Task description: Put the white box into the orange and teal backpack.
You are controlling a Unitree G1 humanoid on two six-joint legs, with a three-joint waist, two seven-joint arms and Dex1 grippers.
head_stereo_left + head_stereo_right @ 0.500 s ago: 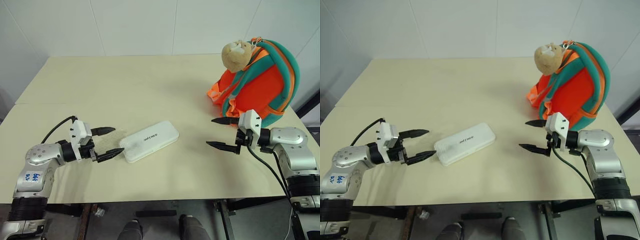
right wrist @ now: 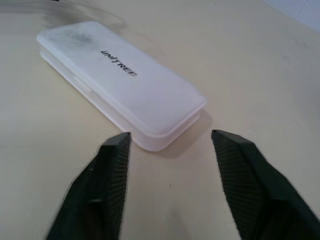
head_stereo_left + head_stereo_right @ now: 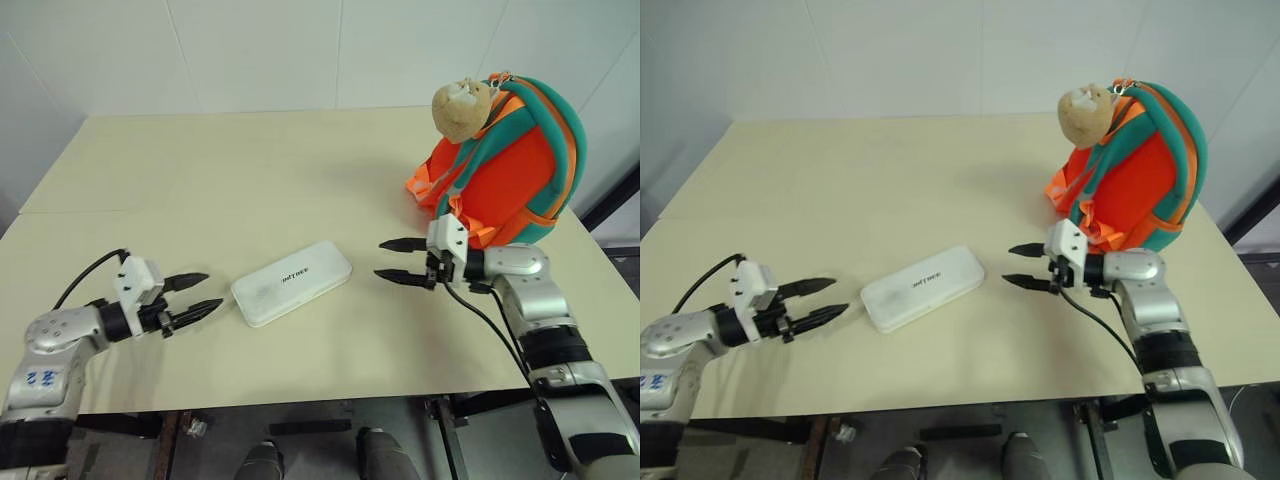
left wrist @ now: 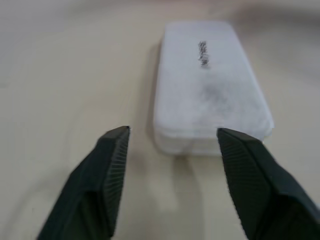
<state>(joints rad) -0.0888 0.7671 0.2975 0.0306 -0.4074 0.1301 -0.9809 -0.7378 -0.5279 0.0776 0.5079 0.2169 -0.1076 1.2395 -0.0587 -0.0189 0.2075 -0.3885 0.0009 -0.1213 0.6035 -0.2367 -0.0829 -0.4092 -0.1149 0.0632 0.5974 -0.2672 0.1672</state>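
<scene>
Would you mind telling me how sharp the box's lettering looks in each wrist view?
Left wrist view: the white box is soft, its lettering an unreadable smudge. Right wrist view: the lettering reads clearly, while the box's far end turns hazy.

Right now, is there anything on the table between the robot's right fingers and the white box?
Nothing. The right wrist view shows only bare table between the right gripper, fingers apart, and the near end of the white box.
</scene>
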